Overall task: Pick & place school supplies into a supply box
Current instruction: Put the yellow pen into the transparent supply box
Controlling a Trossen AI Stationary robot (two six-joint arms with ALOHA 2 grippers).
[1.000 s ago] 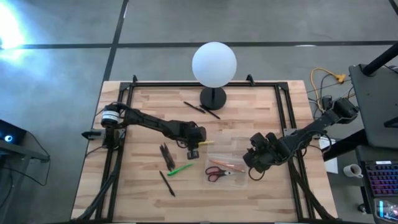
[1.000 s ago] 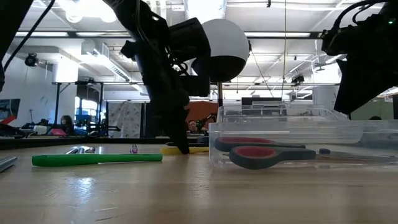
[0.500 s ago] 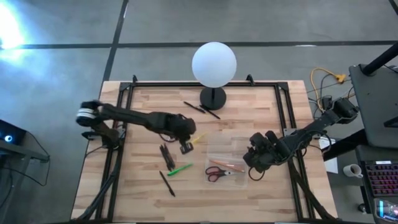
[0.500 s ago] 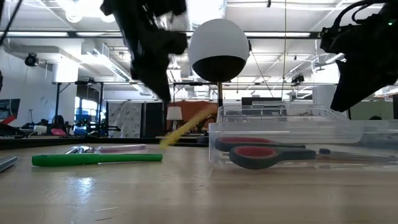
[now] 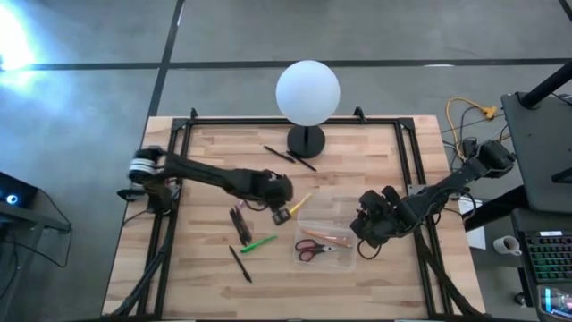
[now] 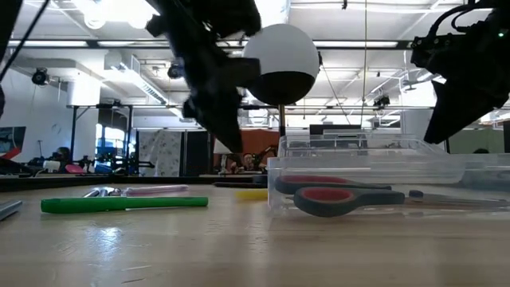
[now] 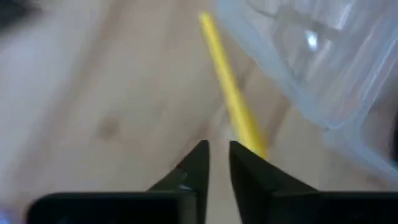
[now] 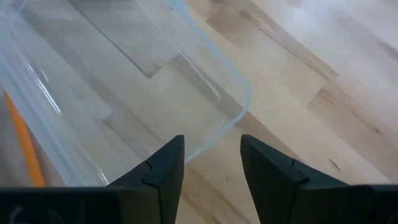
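From above, the left gripper (image 5: 281,215) sits just beside the supply box (image 5: 326,234), on the side away from the right arm, and the yellow pencil (image 5: 299,204) lies slanted on the table with its tip near the box's corner. It is not in the box, so it could stay outside or roll off if the gripper bumps it. The red scissors (image 5: 311,250) and an orange pencil (image 5: 327,237) are inside the box. The right gripper (image 5: 368,231) waits at the other end of the box. From table height, the yellow pencil (image 6: 251,193) shows only as a short bit beside the box, and the left gripper's tips are hard to make out. In the left wrist view, the fingers (image 7: 198,163) stand a little apart with nothing clamped between them, and the pencil (image 7: 231,96) lies just past them, blurry. In the right wrist view, the fingers (image 8: 163,168) are partly open and empty over the box's rim (image 8: 239,102).
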